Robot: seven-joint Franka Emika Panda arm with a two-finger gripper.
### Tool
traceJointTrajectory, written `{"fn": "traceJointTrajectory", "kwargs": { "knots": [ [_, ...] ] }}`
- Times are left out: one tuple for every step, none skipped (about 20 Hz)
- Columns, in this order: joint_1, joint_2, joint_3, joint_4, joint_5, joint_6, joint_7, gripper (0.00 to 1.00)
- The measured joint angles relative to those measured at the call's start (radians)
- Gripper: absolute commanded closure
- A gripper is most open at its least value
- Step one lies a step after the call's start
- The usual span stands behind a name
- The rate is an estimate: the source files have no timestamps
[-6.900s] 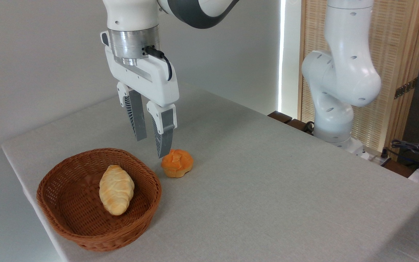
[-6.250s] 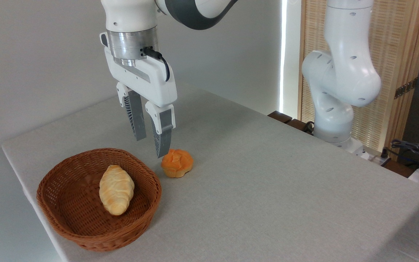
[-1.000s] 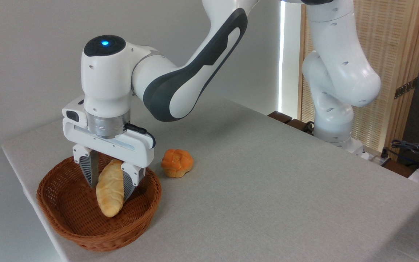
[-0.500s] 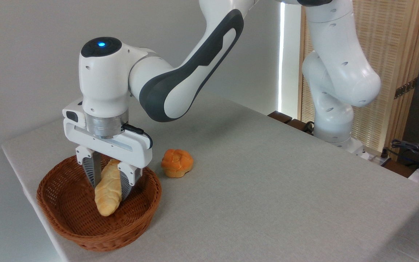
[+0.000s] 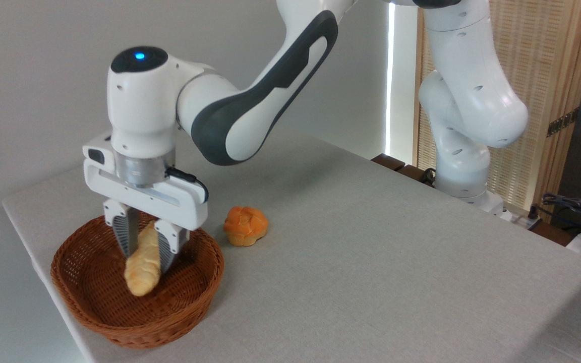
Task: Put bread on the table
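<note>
The bread point(image 5: 142, 262) sits low inside the wicker basket point(image 5: 94, 307) on the bench point(image 5: 371, 262), pinched between the narrowed gripper point(image 5: 147, 254) fingers.

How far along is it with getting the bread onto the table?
Done: the tool is shut on the bread. In hand: the loaf is still low inside the basket. Left: carry it over the rim and set it on the table, perhaps near the orange bun.

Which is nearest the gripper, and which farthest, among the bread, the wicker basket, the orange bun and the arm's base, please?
1. bread: clamped between the fingers of the gripper.
2. wicker basket: directly beneath.
3. orange bun: on the table, to the right.
4. arm's base: far right, at the table's edge.
</note>
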Motion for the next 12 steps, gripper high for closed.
{"fn": "traceJointTrajectory", "kwargs": {
  "knots": [
    [0.001,-0.002,0.001,0.016,0.0,0.0,0.0,0.52],
    [0.003,-0.006,0.002,0.033,0.0,0.0,0.0,0.51],
    [0.005,-0.012,0.004,0.044,0.0,0.0,0.0,0.51],
    [0.006,-0.02,0.005,0.053,0.0,0.0,0.0,0.48],
    [0.008,-0.029,0.006,0.057,0.0,0.0,0.0,0.47],
    [0.008,-0.041,0.007,0.059,0.0,0.0,0.0,0.47],
    [0.009,-0.055,0.007,0.059,0.0,-0.002,0.0,0.47],
    [0.009,-0.067,0.007,0.059,0.0,-0.009,0.0,0.47],
    [0.01,-0.081,0.007,0.059,0.0,-0.03,0.0,0.47],
    [0.01,-0.096,0.007,0.058,0.001,-0.067,0.001,0.46],
    [0.01,-0.111,0.007,0.058,0.007,-0.109,0.01,0.44],
    [0.01,-0.127,0.007,0.055,0.018,-0.155,0.03,0.42]
  ]
}}
